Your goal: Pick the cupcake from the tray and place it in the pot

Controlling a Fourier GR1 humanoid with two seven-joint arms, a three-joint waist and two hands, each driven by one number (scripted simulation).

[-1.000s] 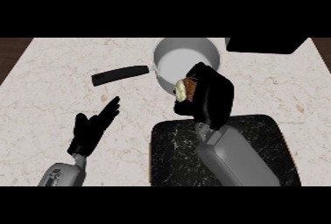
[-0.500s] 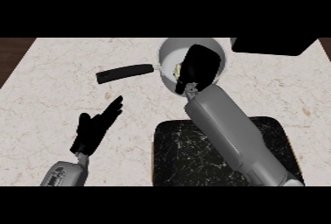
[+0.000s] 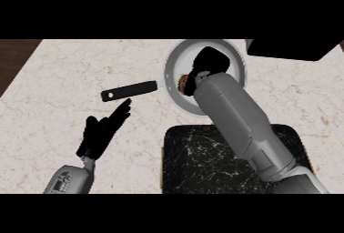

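A white pot (image 3: 176, 57) with a black handle (image 3: 128, 91) stands at the back of the counter. My right hand (image 3: 209, 63) reaches over the pot's inside, fingers curled round the cupcake (image 3: 182, 82), of which only a brown edge shows at the hand's left side. The cupcake is inside the pot's rim; whether it touches the bottom I cannot tell. The dark marbled tray (image 3: 201, 159) lies near the front, partly hidden under my right forearm. My left hand (image 3: 101, 132) rests open on the counter to the left, fingers pointing toward the handle.
A black block (image 3: 292, 48) sits at the back right corner next to the pot. The counter's left edge meets dark wood (image 3: 15, 57) at the far left. Pale stone counter (image 3: 60, 73) spreads round the pot handle.
My right arm has stretched forward from above the tray's far edge to over the pot, carrying the cupcake inside its rim. The left hand has stayed put.
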